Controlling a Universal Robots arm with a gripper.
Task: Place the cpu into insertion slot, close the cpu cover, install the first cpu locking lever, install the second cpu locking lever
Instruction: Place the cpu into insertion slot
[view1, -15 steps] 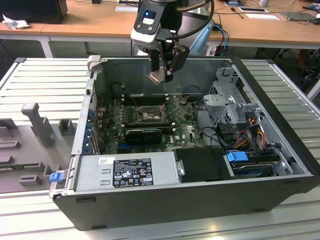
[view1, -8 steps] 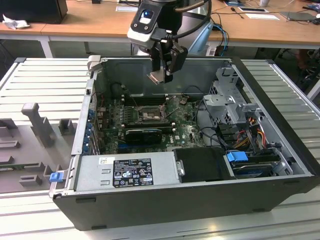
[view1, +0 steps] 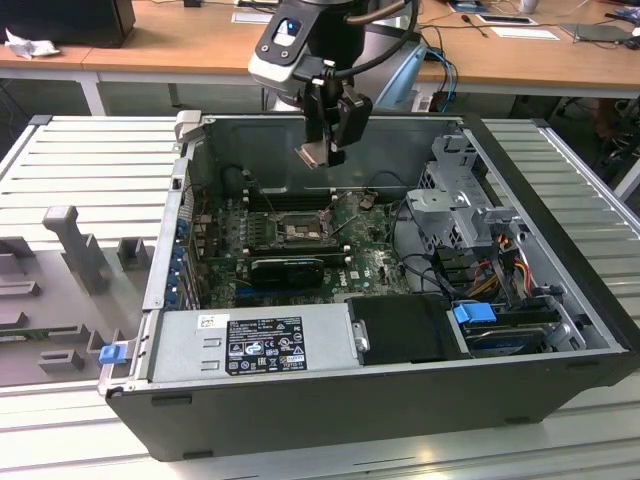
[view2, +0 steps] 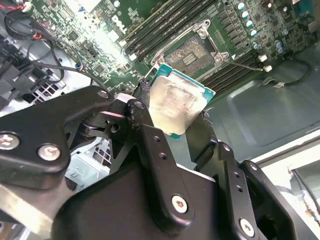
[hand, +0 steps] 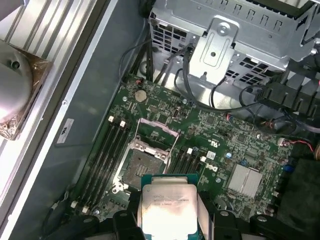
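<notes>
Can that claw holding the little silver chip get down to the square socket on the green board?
Probably yes. The gripper, shut on the cpu, hangs above the open case, and the insertion slot lies uncovered below with nothing seen between them.

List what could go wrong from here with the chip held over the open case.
1. The gripper pinches the chip only at its edges, high above the motherboard; a slip would likely drop it onto the board.
2. The socket lies open with its pins bare; a skewed or off-centre landing could bend them.
</notes>
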